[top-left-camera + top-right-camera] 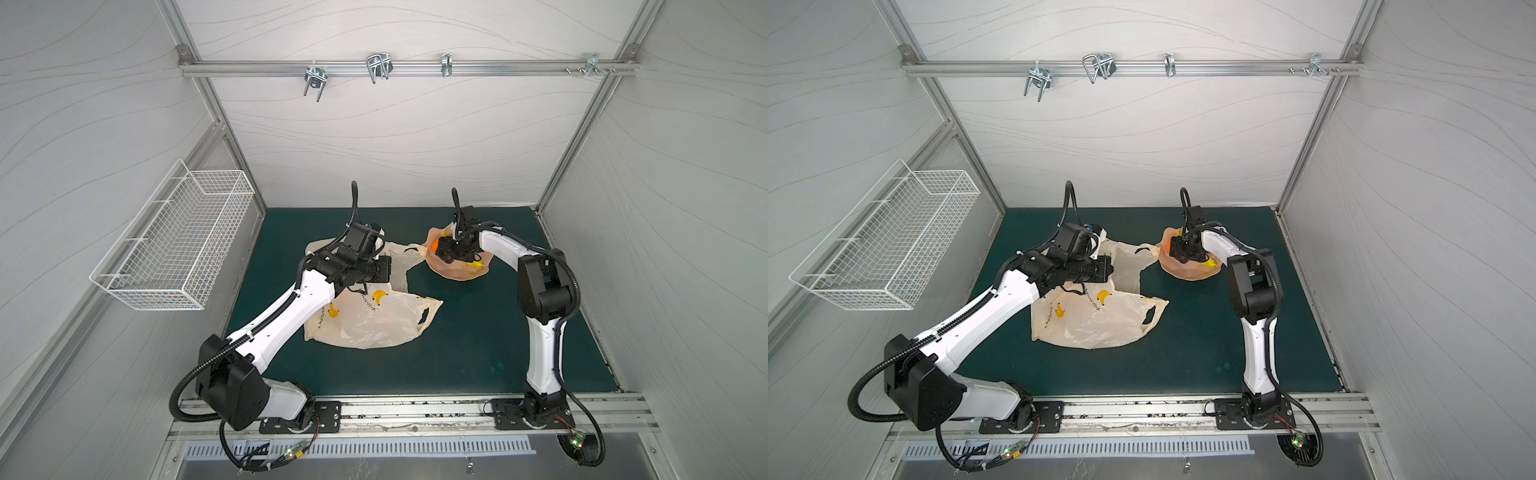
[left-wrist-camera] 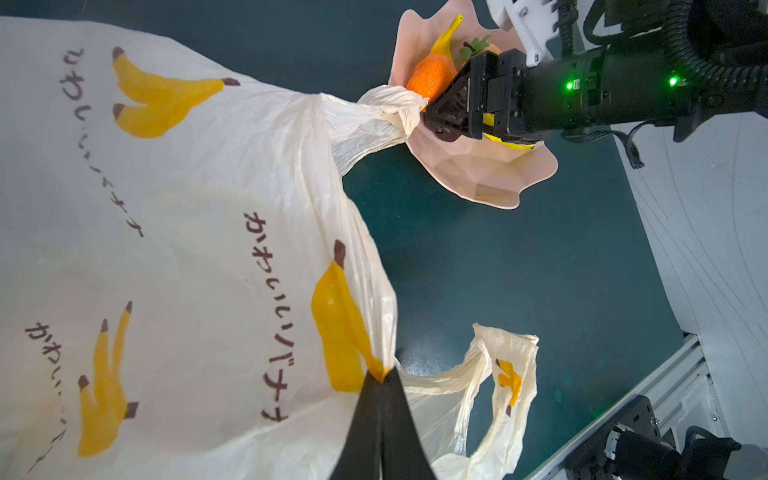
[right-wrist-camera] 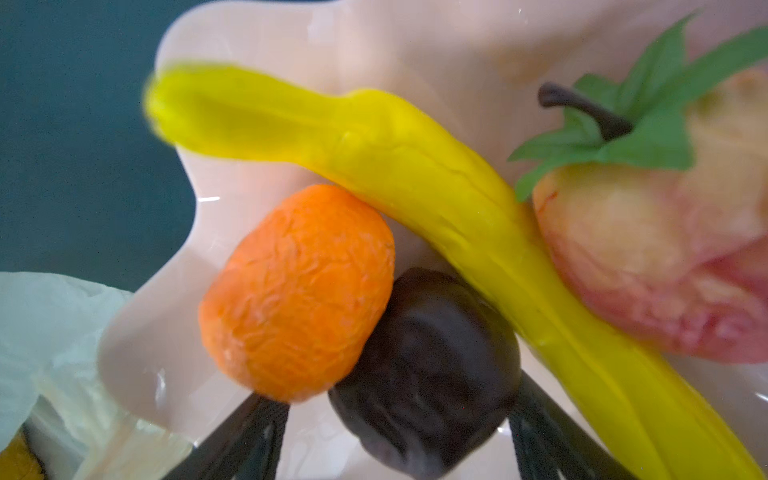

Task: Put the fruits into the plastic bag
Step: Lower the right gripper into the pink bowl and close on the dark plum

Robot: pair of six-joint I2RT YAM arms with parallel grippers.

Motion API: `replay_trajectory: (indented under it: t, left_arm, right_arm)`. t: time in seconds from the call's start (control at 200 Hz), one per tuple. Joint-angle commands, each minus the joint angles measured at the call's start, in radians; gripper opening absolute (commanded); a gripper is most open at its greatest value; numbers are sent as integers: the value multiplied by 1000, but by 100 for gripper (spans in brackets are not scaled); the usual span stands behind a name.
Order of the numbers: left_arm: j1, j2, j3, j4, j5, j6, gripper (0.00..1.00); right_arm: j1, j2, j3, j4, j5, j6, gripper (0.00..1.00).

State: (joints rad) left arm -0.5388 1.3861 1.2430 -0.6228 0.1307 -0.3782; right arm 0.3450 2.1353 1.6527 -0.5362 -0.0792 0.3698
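Left end effector (image 2: 380, 378) pinches your bag (image 2: 166, 249); right end effector (image 3: 397, 399) gapes astride brown fruit (image 3: 432, 349); from above, banana (image 3: 436, 195) seemingly lies stem toward eleven o'clock.

- Both top views look steeply down from high above the front edge, sharing the whole green mat (image 1: 478, 332)
- The left wrist view looks close along the plastic bag (image 2: 166, 249) towards the pink dish (image 2: 498, 178)
- The right wrist view sits very near the orange (image 3: 299, 291), blurred; every view shows that dish

place: robotics lab cell | evidence: aluminium frame (image 1: 407, 68), white panel walls (image 1: 395, 137), robot arm (image 1: 282, 316) bolted to base rail (image 1: 415, 411)
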Motion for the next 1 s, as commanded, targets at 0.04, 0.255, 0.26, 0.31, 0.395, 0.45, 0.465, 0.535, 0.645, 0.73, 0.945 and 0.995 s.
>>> replay_trajectory:
  t: [0.04, 0.255, 0.26, 0.31, 0.395, 0.45, 0.465, 0.535, 0.645, 0.73, 0.945, 0.995]
  left_arm:
    - [-2, -13, 50, 5, -2, 4, 0]
    - [-3, -4, 52, 2, -2, 4, 0]
    - [-3, -4, 52, 1, -2, 4, 0]
    - [-2, -2, 50, 0, -2, 0, 0]
    - [-1, 1, 46, -1, 0, -6, 0]
    - [-3, 3, 49, 1, 5, -10, 0]
    - [-3, 4, 49, 2, 5, -10, 0]
    - [-4, 12, 50, 9, 8, -11, 0]
    - [-4, 16, 43, 37, 29, -10, 0]
    - [-4, 20, 49, 31, 44, -6, 0]
    - [-5, 13, 30, 62, 54, -32, 0]
    - [-10, 10, 22, 71, 49, -39, 0]
  right_arm:
    - [-8, 36, 30, -33, -3, 12, 82]
    - [-9, 66, 53, -53, 5, 15, 82]
    - [-9, 65, 53, -53, 5, 15, 82]
    - [-9, 66, 53, -51, 7, 15, 81]
    - [-13, 72, 60, -57, 14, 17, 78]
    - [-14, 78, 66, -61, 14, 21, 75]
    - [-14, 77, 68, -61, 13, 21, 74]
    - [-15, 76, 70, -64, 15, 15, 71]
    - [-16, 66, 53, -56, 42, 2, 65]
    - [-21, 57, 41, -67, 46, 3, 58]
    - [-24, 16, 9, -82, 59, -33, 56]
    - [-27, 4, 3, -82, 57, -38, 55]
